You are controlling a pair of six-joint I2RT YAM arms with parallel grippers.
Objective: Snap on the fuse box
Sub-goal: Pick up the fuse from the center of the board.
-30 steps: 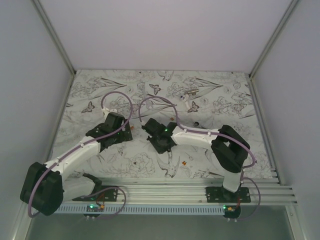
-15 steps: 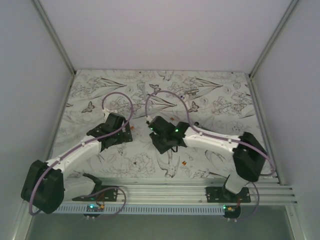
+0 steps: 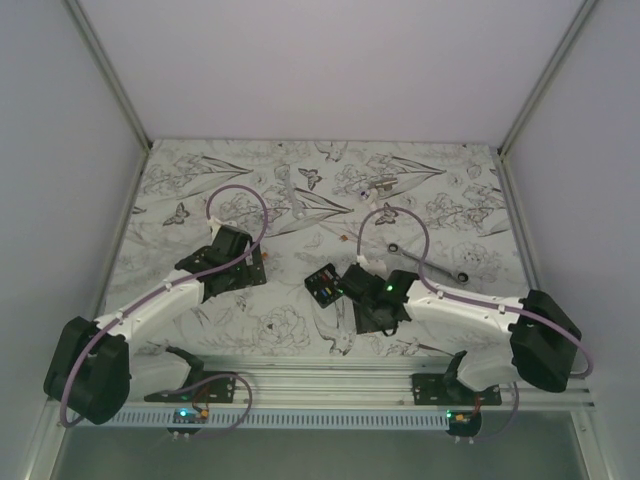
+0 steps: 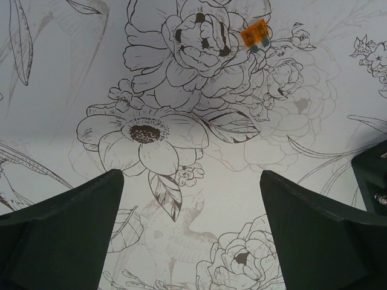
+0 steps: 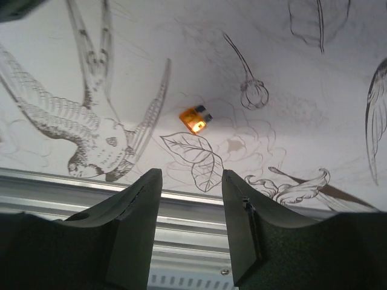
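Two pincers hang over the flower-printed surface (image 3: 190,170), and both are empty. The left pincer (image 4: 190,181) is spread as wide as it goes, with only bare print between its fingers. A loose orange blade fuse (image 4: 255,33) lies ahead of it, well apart from either fingertip. The right pincer (image 5: 190,175) is roughly half spread and grips nothing. It is angled toward the aluminium rail (image 5: 72,187) at the near edge, and a second orange fuse (image 5: 195,119) lies on the print just beyond its tips. The fuse box (image 3: 322,285) rests on the surface near the middle, between the two arms and just beside the right wrist on its left. From above it is not clear whether box and wrist touch. Tiny coloured fuses show on its face but are too small to count. A silver wrench (image 3: 430,262) lies behind the right forearm, with a purple cable (image 3: 405,222) looping over the area near its head. A small white part (image 3: 383,186) sits farther back, well apart from both arms. Bare print stretches between the left pincer and the fuse box and along the far strip of the surface. Pale walls (image 3: 60,150) close in the sides and back, and the rail bounds the front. A dark shape (image 4: 372,181) is cut off at the right edge of the left wrist view and cannot be identified.
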